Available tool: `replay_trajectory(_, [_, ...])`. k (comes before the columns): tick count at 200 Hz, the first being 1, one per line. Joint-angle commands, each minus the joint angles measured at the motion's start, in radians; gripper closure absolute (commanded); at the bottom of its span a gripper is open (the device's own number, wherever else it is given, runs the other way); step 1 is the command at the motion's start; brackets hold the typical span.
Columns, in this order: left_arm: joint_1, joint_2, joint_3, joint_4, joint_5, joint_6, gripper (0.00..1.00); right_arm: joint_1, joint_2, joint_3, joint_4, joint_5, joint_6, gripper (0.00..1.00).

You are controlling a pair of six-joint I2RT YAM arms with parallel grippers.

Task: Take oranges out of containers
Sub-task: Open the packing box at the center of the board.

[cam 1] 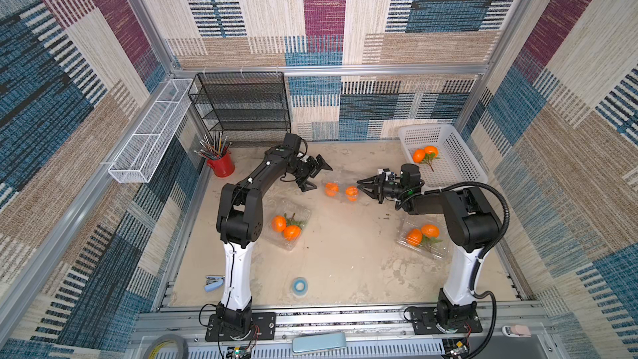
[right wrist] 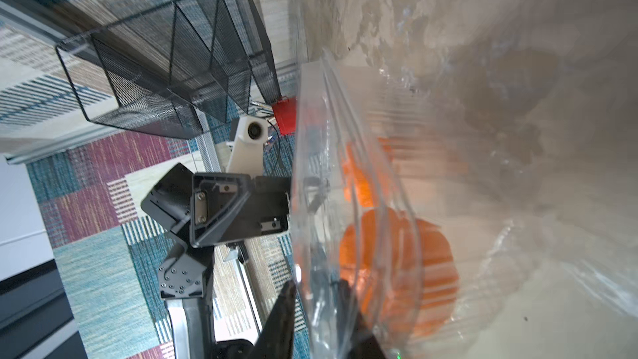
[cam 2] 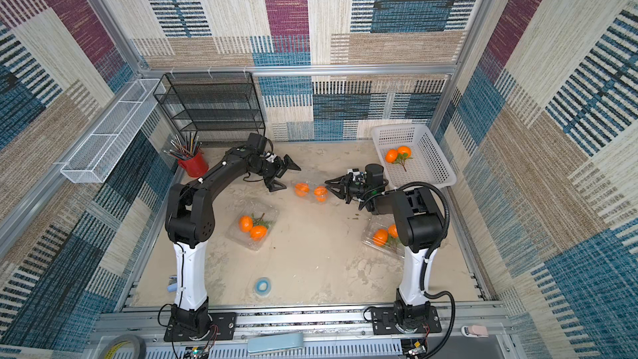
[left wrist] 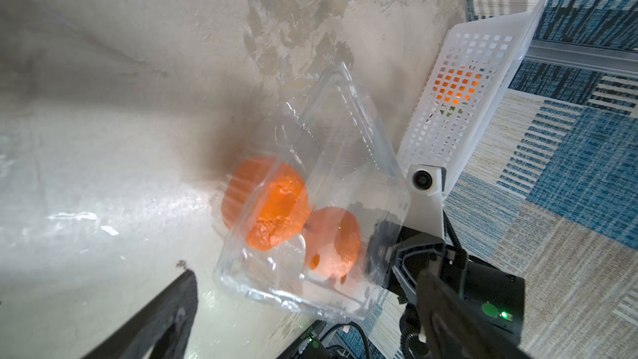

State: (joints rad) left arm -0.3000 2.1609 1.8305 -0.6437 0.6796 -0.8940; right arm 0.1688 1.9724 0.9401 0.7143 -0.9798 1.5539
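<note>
A clear container with two oranges inside hangs above the table between both arms. My right gripper has its jaws drawn in on the container's thin plastic edge, beside the nearer orange. My left gripper stands wide open just short of the container's other end, holding nothing. Two more containers, a left one and a right one, hold pairs of oranges. Another leafy pair lies in the white basket.
A black mesh rack and a red cup of pencils stand at the back left. A white wire trough hangs on the left wall. A blue tape roll and a stapler lie near the front edge.
</note>
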Motion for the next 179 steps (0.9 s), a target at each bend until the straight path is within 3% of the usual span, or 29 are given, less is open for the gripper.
replay_trajectory(1, [0.003,-0.038,-0.018,-0.006,-0.012,-0.042,0.00,0.001,-0.009,-0.023,0.145,0.053,0.187,0.79])
replay_trajectory(40, [0.002,-0.131,-0.149,0.221,0.047,-0.174,0.00,0.001,-0.018,0.011,0.117,0.124,0.251,0.82])
replay_trajectory(81, [-0.007,-0.221,-0.402,0.564,0.084,-0.326,0.05,0.001,0.009,0.053,0.119,0.172,0.319,0.83])
replay_trajectory(106, [-0.027,-0.244,-0.465,0.633,0.056,-0.342,0.07,0.004,0.028,0.061,0.151,0.182,0.357,0.83])
replay_trajectory(133, [-0.056,-0.224,-0.523,0.772,0.037,-0.457,0.12,0.014,0.034,0.054,0.171,0.188,0.382,0.83])
replay_trajectory(179, [-0.097,-0.202,-0.515,0.788,-0.001,-0.470,0.19,0.027,0.031,0.040,0.186,0.185,0.387,0.84])
